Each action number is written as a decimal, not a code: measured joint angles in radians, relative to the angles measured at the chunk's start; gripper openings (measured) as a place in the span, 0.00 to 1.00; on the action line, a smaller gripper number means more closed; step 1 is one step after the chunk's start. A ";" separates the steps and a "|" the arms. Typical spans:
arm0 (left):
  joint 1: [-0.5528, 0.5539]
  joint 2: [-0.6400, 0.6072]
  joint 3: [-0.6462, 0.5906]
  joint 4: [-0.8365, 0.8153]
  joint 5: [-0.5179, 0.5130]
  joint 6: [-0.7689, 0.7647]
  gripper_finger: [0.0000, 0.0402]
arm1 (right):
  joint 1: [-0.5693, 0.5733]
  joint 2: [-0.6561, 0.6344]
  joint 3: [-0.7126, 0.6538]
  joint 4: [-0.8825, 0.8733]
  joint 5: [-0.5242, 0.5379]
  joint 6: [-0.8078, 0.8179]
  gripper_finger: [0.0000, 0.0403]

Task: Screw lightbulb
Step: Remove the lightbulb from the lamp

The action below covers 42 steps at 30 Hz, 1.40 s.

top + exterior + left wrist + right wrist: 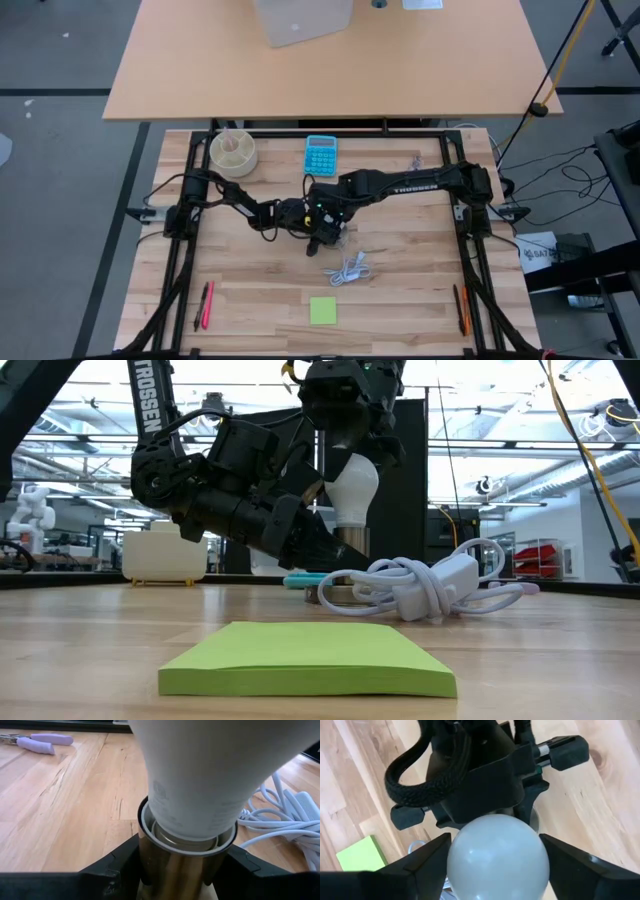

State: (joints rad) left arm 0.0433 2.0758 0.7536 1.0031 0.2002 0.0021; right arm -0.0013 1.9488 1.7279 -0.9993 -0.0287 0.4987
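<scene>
Right wrist view: lightbulb (496,856) clamped between right fingers (422,860).

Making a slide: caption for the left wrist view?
Left gripper holds brass socket as lightbulb seats into it.

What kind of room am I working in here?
Likely a robotics lab or workshop: the low view shows a white robot standing in the background, open ceiling trusses, and red parts bins behind the wooden workbench.
</scene>
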 joint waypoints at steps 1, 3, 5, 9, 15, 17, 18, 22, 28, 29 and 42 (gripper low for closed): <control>0.000 0.000 0.000 0.000 -0.001 0.000 0.49 | 0.000 0.000 0.000 0.000 -0.002 -0.011 0.68; 0.000 0.000 0.000 0.000 -0.003 0.000 0.49 | 0.000 0.000 0.000 0.000 -0.004 -0.040 0.65; 0.000 0.000 0.000 0.000 -0.003 0.000 0.49 | -0.001 0.000 0.000 0.000 -0.006 -0.076 0.64; 0.000 0.000 0.000 0.000 -0.004 0.000 0.49 | -0.007 0.000 0.000 -0.001 -0.014 -0.171 0.65; 0.000 0.000 0.000 0.000 -0.009 0.005 0.49 | -0.012 0.000 0.000 -0.003 -0.022 -0.416 0.64; 0.000 0.000 0.000 0.000 -0.009 0.006 0.49 | -0.013 0.000 0.000 -0.003 -0.024 -0.494 0.64; 0.000 0.000 0.000 0.000 -0.009 0.007 0.49 | -0.013 0.000 0.000 -0.003 -0.025 -0.534 0.65; 0.000 0.000 0.000 0.000 -0.009 0.007 0.49 | -0.013 0.000 0.000 -0.004 -0.030 -0.710 0.65; 0.000 0.000 -0.001 0.000 -0.008 0.004 0.49 | -0.014 0.000 0.000 -0.010 -0.033 -1.025 0.65; 0.001 0.000 -0.001 0.000 -0.009 0.003 0.49 | -0.014 0.000 0.000 -0.010 -0.031 -1.081 0.66; 0.002 0.000 -0.002 0.001 0.004 -0.013 0.49 | 0.005 0.001 -0.002 0.016 0.019 -1.007 0.79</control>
State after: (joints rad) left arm 0.0456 2.0758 0.7513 1.0039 0.2041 -0.0114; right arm 0.0039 1.9495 1.7260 -0.9834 -0.0093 -0.5081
